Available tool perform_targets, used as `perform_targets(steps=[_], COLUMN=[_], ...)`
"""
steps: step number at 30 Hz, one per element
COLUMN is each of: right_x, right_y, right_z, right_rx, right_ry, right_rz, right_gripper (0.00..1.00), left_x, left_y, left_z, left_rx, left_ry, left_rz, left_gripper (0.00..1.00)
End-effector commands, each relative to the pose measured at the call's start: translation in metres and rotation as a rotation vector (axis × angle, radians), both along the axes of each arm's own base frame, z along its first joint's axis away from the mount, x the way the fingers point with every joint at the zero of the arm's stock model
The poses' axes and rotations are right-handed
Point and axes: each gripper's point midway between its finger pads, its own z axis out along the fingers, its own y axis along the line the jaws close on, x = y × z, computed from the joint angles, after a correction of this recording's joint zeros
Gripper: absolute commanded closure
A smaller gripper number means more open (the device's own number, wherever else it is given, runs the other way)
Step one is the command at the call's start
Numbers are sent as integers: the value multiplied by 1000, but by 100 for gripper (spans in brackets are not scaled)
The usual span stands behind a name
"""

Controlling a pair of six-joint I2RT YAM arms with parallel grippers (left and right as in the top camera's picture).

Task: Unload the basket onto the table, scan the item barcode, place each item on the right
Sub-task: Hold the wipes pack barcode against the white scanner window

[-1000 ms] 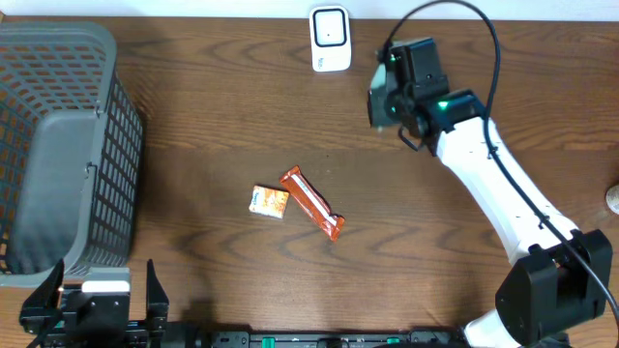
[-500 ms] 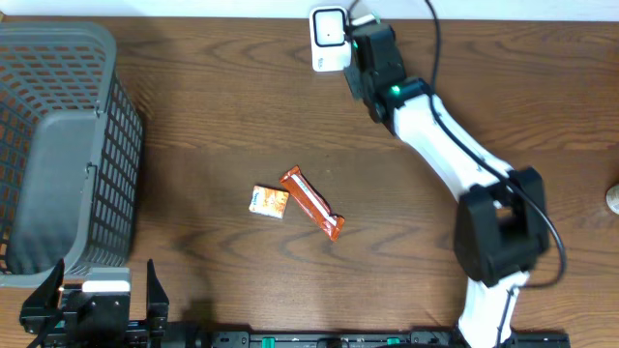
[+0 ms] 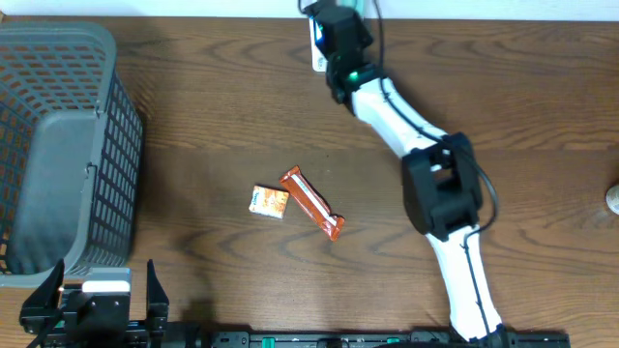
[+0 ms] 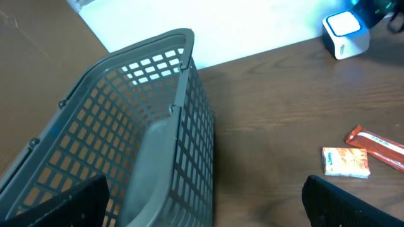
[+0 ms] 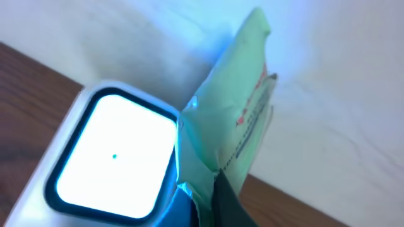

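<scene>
My right gripper [image 5: 218,184] is shut on a pale green packet [image 5: 231,104], pinched at its lower edge by a dark finger [image 5: 228,203]. The packet stands upright, right beside the lit window of the white barcode scanner [image 5: 106,159]. In the overhead view the right gripper [image 3: 338,27] hangs over the scanner [image 3: 316,56] at the table's back edge and hides most of it. My left gripper [image 4: 205,213] stands wide open and holds nothing, high at the front left by the basket.
A grey mesh basket [image 3: 58,145] fills the left side. An orange snack bar [image 3: 312,204] and a small orange-and-white packet [image 3: 270,201] lie mid-table. A small pale object [image 3: 613,198] sits at the right edge.
The right arm has swung left along the back edge, from right of the scanner to over it, carrying the green packet. The left arm has not moved.
</scene>
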Motion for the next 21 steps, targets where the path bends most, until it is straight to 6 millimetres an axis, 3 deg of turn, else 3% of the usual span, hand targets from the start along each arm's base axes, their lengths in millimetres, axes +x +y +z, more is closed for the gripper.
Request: perform_targets(steps=[1, 6, 14, 21], right_x=[1, 0, 2, 12], right_y=[19, 40, 31, 11], right_z=[-15, -34, -37, -33], right_rx=[-85, -120, -157, -198], right_ry=[-51, -103, -122, -128], right_rz=[-15, -1, -38, -52], right_gripper=[99, 99, 99, 99], left_x=[-1, -1, -1, -1], left_y=[0, 0, 0, 0], left_z=[0, 0, 0, 0], left_rx=[9, 9, 9, 9], left_ry=[-4, -4, -4, -4], left_rz=[-6, -6, -6, -6], left_gripper=[2, 2, 2, 2])
